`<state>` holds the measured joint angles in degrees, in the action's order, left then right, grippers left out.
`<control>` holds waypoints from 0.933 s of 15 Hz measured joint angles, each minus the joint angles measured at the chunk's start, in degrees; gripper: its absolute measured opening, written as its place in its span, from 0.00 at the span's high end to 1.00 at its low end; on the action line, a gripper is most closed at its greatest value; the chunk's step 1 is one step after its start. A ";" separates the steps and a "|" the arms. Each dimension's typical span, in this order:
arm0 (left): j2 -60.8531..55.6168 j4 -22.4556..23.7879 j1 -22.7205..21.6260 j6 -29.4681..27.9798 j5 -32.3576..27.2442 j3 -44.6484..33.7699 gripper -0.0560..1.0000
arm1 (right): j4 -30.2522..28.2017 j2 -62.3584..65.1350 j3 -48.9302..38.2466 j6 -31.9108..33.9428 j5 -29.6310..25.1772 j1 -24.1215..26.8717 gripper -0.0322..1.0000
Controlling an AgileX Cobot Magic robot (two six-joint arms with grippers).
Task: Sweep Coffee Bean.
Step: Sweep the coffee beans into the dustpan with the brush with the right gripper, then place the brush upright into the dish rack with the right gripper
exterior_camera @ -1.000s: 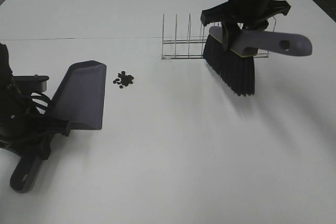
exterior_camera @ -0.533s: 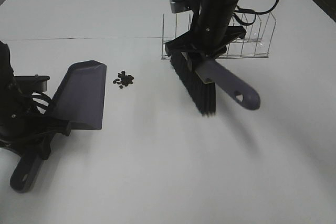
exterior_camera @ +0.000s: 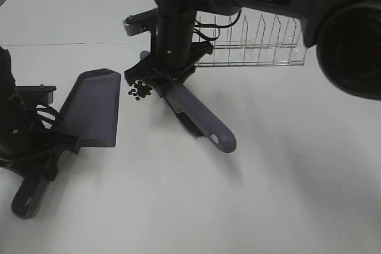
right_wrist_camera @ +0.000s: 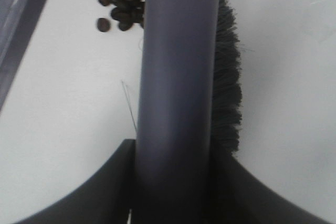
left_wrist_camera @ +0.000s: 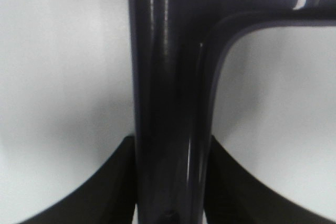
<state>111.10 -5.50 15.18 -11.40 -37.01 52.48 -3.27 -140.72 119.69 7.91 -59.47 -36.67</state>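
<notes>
The left hand (exterior_camera: 47, 156), nearest at the front left of the bench (exterior_camera: 268, 194), is clamped on the handle of the dustpan (exterior_camera: 92, 108), whose open lip faces the middle. Just beside that lip lies the coffee bean (exterior_camera: 140, 90), a small dark cluster on the bench. The right hand (exterior_camera: 162, 74) grips the brush (exterior_camera: 199, 117) near its head, bristles down right beside the cluster, handle pointing frontward. Farthest back stands a wire rack (exterior_camera: 262, 46).
</notes>
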 joint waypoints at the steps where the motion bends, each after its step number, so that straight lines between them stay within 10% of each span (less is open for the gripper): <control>1: 0.00 0.00 0.00 0.00 0.00 0.00 0.65 | 0.69 -1.32 2.64 -0.80 -1.38 -1.43 0.70; 8: 0.00 -0.29 0.00 -0.06 0.00 0.00 0.65 | 11.52 -4.58 15.01 -4.13 -4.41 -6.25 0.70; 14: 0.00 -0.29 0.00 -0.06 0.00 0.00 0.65 | -3.84 -1.66 20.23 -3.55 -10.66 -5.50 0.70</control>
<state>111.10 -5.79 15.18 -11.46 -37.01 52.48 -7.10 -142.38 139.92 4.35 -70.13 -42.17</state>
